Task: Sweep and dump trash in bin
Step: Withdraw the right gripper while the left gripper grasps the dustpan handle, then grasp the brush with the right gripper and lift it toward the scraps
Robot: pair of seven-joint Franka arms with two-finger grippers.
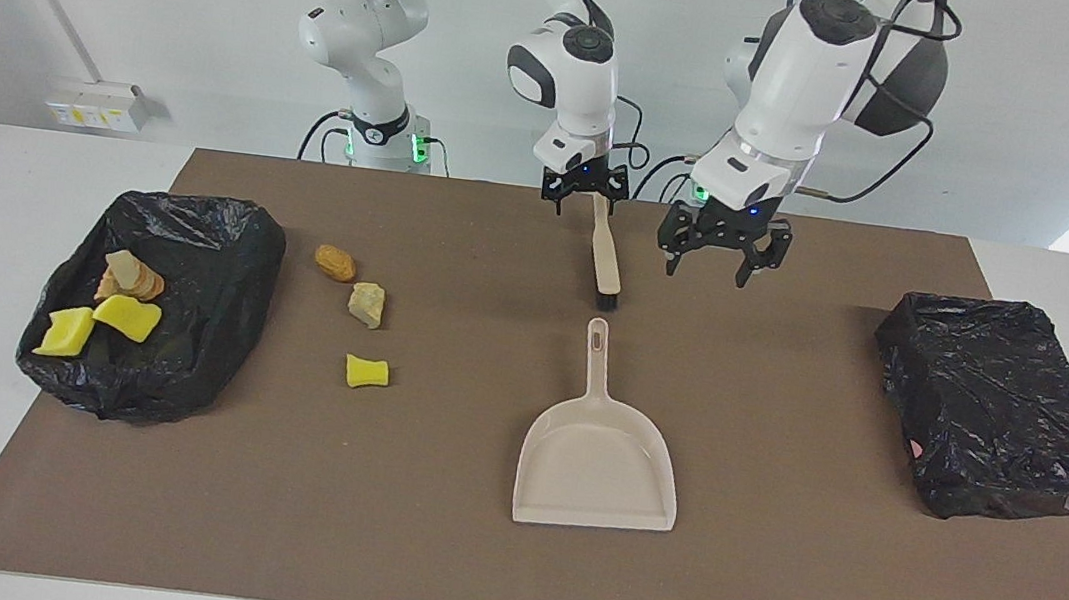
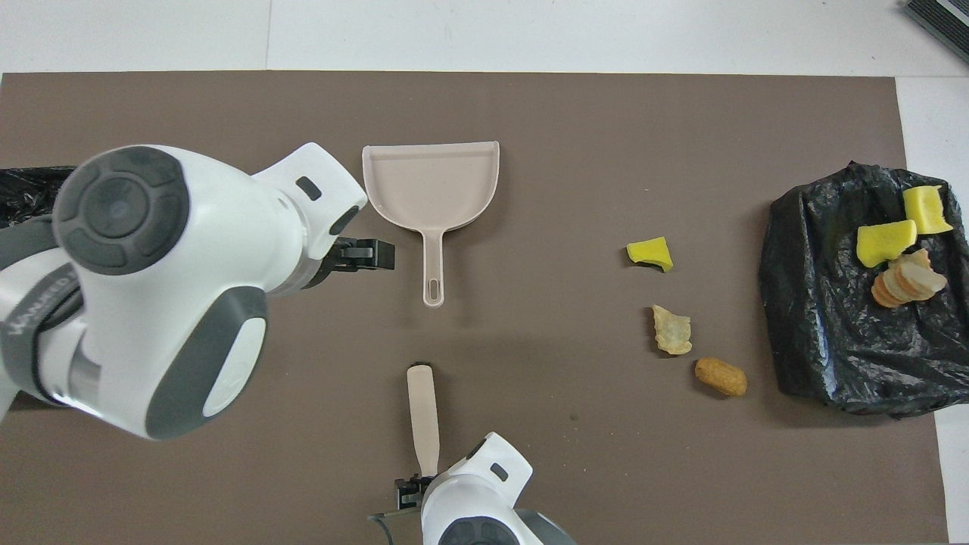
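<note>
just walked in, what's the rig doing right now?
Cleanup setup, nothing gripped yet. The right tool is open over the handle end of the brush, which lies flat on the mat. The left tool hangs open above the mat near the dustpan handle. Three scraps lie loose: a yellow sponge piece, a pale lump and an orange-tan chunk, beside the black-lined bin that already holds several scraps.

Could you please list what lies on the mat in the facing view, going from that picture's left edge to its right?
Bin bag holding scraps → orange-tan chunk → pale lump → yellow sponge piece → brush → dustpan → second black bag.
</note>
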